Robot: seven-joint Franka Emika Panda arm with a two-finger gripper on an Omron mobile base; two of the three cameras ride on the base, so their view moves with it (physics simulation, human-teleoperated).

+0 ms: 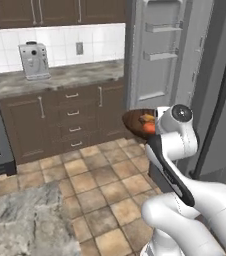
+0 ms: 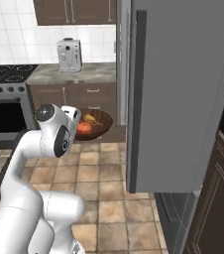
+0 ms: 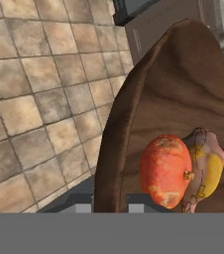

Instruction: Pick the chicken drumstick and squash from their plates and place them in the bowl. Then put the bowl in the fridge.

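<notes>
Now bowl (image 3: pixel 173 89) held over floor (image 3: pixel 39 99).
Pincer (image 3: pixel 110 204) pinches its rim; hand view shows two foods, partly hidden in base views.

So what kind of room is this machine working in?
A home kitchen, by the look of it: an open steel fridge, a stove and brown cabinets under a stone counter with a coffee machine.
</notes>
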